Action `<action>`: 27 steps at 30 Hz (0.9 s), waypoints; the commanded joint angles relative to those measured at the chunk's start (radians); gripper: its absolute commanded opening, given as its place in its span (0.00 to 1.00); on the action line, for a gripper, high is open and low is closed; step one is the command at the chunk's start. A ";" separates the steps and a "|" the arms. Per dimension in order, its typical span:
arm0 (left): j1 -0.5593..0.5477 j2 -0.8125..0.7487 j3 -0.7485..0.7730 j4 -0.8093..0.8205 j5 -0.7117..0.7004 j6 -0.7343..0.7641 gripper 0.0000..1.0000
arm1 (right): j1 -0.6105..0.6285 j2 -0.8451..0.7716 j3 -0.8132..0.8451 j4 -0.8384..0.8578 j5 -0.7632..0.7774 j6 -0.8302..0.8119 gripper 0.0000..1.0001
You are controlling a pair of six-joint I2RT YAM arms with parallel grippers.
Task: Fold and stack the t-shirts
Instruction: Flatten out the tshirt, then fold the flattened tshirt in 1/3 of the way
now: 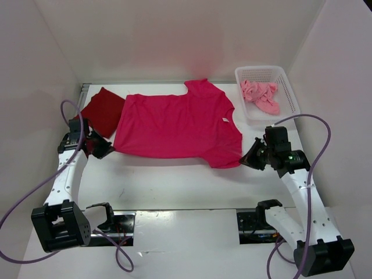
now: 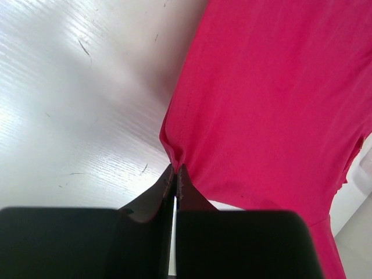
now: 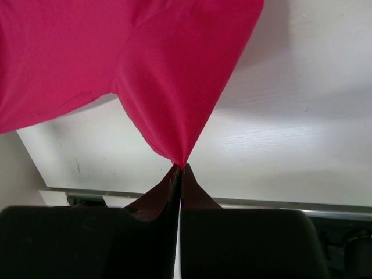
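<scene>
White walls close round a white bench on three sides. The magenta-pink t-shirt is spread out between the two hands, its near edge held up off the bench. It is a plain, short-sleeved shirt, turned sideways, with its neck opening toward the right hand's side and its hem toward the left hand's side. One sleeve points away from both hands.

The left hand is fully closed, its fingers pinching the hem edge at the shirt's near corner, where the cloth puckers into small wrinkles. The right hand is also fully closed. Its fingers nip a pointed tip of the same shirt at the opposite near corner, and the fabric fans out from the pinch in a taut triangle.

Just beyond the left hand lies the dark red t-shirt, folded into a flat square. The magenta shirt's hem reaches its edge. Beyond the right hand stands a white mesh basket holding the salmon-pink t-shirt, crumpled in a loose heap.

By count there are three shirts, one of each colour, one basket and two hands, both gripping the same shirt.
</scene>
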 commanded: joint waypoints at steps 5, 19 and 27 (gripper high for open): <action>0.004 0.110 0.037 0.120 0.036 0.019 0.00 | 0.006 0.145 0.066 0.147 0.088 0.022 0.00; -0.014 0.516 0.302 0.296 -0.002 -0.038 0.00 | -0.014 0.801 0.490 0.397 0.209 -0.078 0.00; -0.033 0.692 0.395 0.338 -0.021 -0.047 0.00 | -0.023 1.098 0.775 0.384 0.220 -0.112 0.00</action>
